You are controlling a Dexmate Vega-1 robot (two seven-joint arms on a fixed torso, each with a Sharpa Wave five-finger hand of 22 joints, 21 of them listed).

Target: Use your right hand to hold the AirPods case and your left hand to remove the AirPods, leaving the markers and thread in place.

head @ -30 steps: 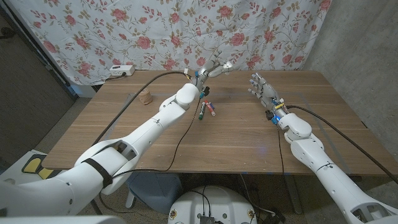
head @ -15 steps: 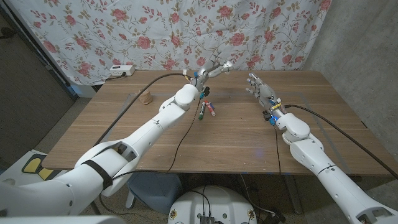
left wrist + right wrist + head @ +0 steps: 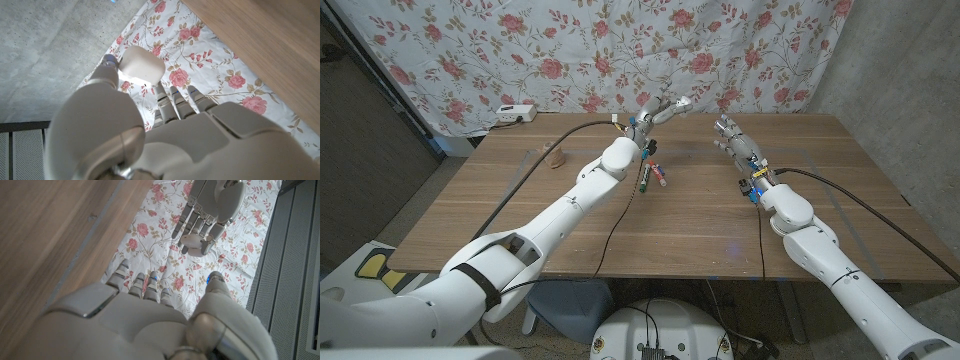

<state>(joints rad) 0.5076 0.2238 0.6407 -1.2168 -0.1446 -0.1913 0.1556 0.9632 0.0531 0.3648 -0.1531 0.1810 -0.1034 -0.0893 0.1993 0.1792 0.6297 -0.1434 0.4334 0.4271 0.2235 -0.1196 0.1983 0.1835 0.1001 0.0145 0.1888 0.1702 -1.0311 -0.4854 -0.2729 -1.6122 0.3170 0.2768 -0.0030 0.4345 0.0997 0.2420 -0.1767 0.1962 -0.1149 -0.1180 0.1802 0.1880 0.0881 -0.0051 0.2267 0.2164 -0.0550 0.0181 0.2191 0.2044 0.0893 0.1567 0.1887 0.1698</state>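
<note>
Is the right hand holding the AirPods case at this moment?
No. The AirPods case is pinched by the left hand; the right hand is empty.

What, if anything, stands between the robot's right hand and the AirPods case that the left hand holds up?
Nothing visible does. The left hand holds the AirPods case above the table's far edge, and the right hand faces it across open air.

Floral curtain (image 3: 570, 50) behind wooden table (image 3: 570, 225), grey walls (image 3: 895, 60)
</note>
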